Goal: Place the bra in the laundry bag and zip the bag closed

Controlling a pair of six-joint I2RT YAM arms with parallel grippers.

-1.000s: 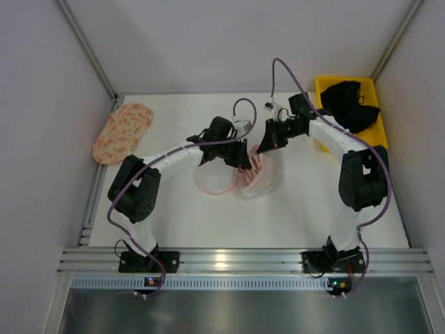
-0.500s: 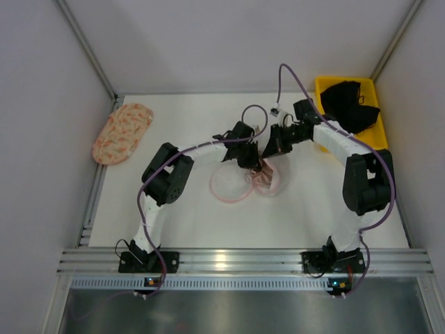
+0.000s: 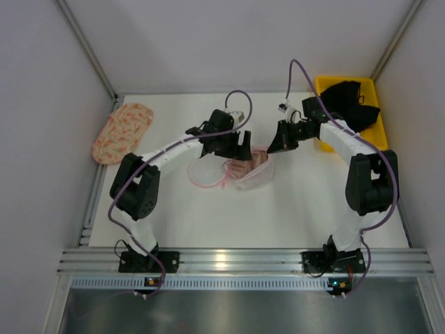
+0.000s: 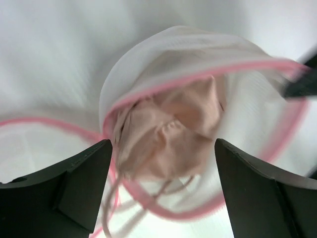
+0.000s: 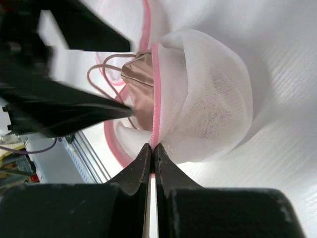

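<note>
At the right gripper, fingertips pressed together in a tight pinch on the pink zip rim of the laundry bag, that edge held up so the white mesh bulges into a dome. At the left gripper, jaws spread wide, gripping nothing, poised directly above the bag's mouth. Between and below those two dark fingers, the bra: pale pink, crumpled, sitting inside the open pouch, ringed by the zip edge. Trailing out over the rim, thin pink straps, not tucked in. Zip not closed; mouth gaping. Seen from above, both grippers close together over the middle of the white table, left one at the bag's far side, right one at its far right edge. Just beside the pouch on the left, its other mesh half lying flat. Well apart at the far right, a yellow bin holding a black garment; well apart at the far left, a peach patterned fabric piece.
</note>
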